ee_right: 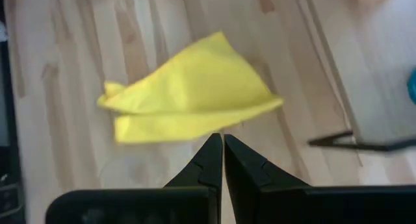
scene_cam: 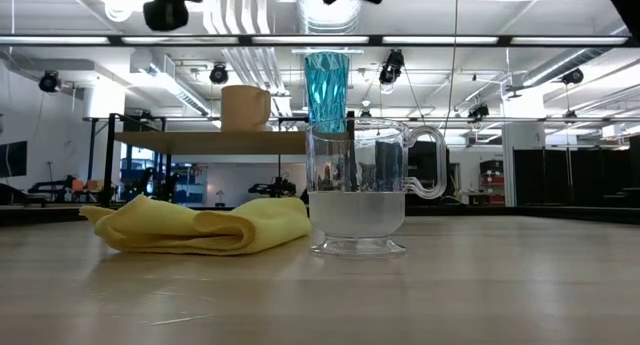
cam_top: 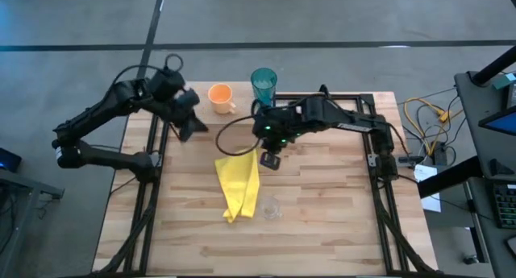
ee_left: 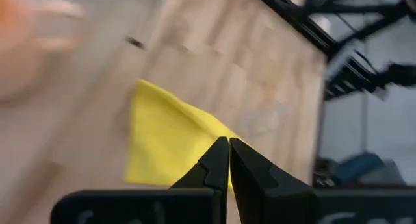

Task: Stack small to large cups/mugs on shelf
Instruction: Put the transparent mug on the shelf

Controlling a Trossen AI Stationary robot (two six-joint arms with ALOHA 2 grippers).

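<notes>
An orange mug [cam_top: 219, 97] and a tall teal tumbler [cam_top: 264, 85] stand upright on the raised light-wood shelf [scene_cam: 200, 142] at the table's far side; the low view shows them side by side, the mug [scene_cam: 245, 107] and the tumbler [scene_cam: 327, 90]. A small clear glass [cam_top: 271, 207] with a handle [scene_cam: 430, 163] stands on the tabletop near the front, beside the yellow cloth [cam_top: 239, 185]. My left gripper [cam_top: 187, 126] is shut and empty in the air, left of the mug. My right gripper [cam_top: 271, 159] is shut and empty above the cloth's far end.
The yellow cloth lies crumpled on the tabletop, just left of the clear glass [scene_cam: 357, 200]. Black frame rails [cam_top: 379, 161] run along the table's left and right sides. A black cable [cam_top: 230, 137] loops over the table near my right arm.
</notes>
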